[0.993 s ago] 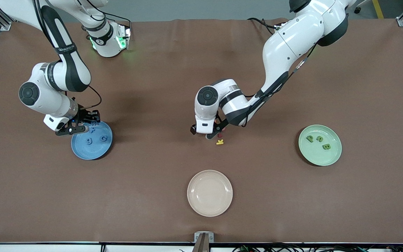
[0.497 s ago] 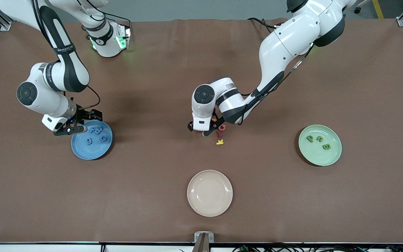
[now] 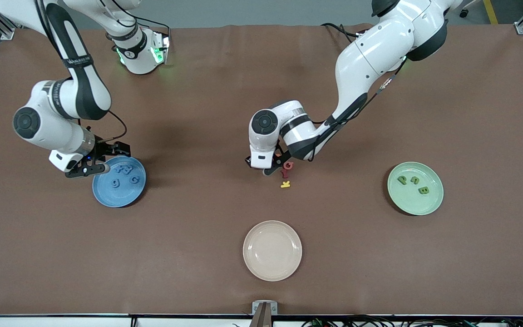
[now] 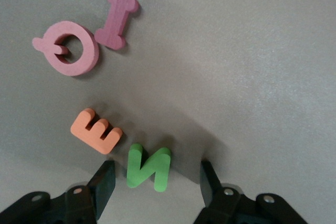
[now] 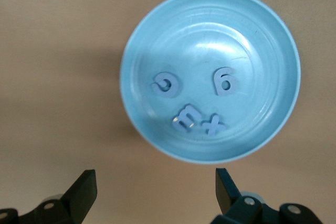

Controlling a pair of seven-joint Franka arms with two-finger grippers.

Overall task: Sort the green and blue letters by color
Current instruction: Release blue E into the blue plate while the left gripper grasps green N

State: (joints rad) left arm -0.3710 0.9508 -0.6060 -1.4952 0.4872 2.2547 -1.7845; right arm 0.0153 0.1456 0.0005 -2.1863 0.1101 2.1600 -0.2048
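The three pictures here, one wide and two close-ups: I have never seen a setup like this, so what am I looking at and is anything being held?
Two white robot arms stand at a brown table. The wide picture looks down from across the table. Each close-up comes from a camera on one arm's wrist, looking past its two-fingered pincer.

The right pincer hangs open by the rim of a blue plate holding four blue letters; it holds nothing.

The left pincer is low over a loose cluster mid-table, its fingers either side of a green N but not yet touching it. Beside the N lie an orange E, a pink Q, a dark red I and a yellow letter.

A pale green plate toward the left arm's end carries three green letters. A cream plate lies nearest the front camera.
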